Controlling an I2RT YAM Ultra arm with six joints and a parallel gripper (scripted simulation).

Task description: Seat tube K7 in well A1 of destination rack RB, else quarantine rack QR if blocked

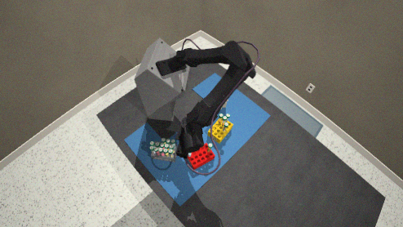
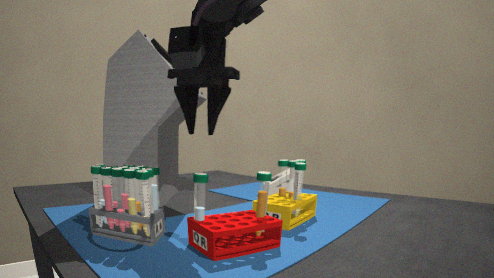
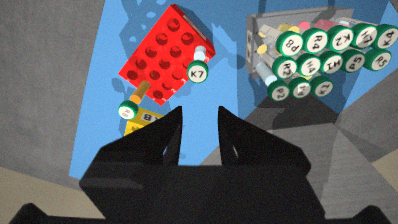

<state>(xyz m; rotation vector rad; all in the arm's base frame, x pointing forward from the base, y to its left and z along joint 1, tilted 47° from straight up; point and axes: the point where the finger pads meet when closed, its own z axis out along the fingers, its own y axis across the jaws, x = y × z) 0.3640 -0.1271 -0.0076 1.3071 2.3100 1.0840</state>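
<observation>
One tube, K7 (image 2: 200,197) (image 3: 197,72), upright in the red rack's (image 1: 201,157) (image 2: 235,234) (image 3: 165,55) corner well, toward the surface's (image 1: 285,163) (image 2: 430,220) near edge. Claw (image 1: 181,154) (image 2: 201,134) (image 3: 200,112) above, part-open, empty. Likely light, stiff, slick; grip squarely just under the cap.

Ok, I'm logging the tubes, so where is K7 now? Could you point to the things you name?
In the wrist view, K7 (image 2: 200,197) (image 3: 198,70) stands in the red rack's (image 2: 235,220) (image 3: 167,55) corner well nearest the grey rack (image 1: 163,157) (image 2: 125,232) (image 3: 300,17).

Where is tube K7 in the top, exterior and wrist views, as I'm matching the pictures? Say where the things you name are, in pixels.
Top: tube K7 (image 1: 189,154) (image 2: 200,199) (image 3: 197,72) is at the red rack's left end, beside the end effector (image 1: 182,154) (image 2: 201,134) (image 3: 200,112).
Exterior: left of centre, upright in the red rack.
Wrist: upper centre, cap label readable.
Shared landmark: the red rack (image 1: 201,157) (image 2: 215,248) (image 3: 167,55).
</observation>
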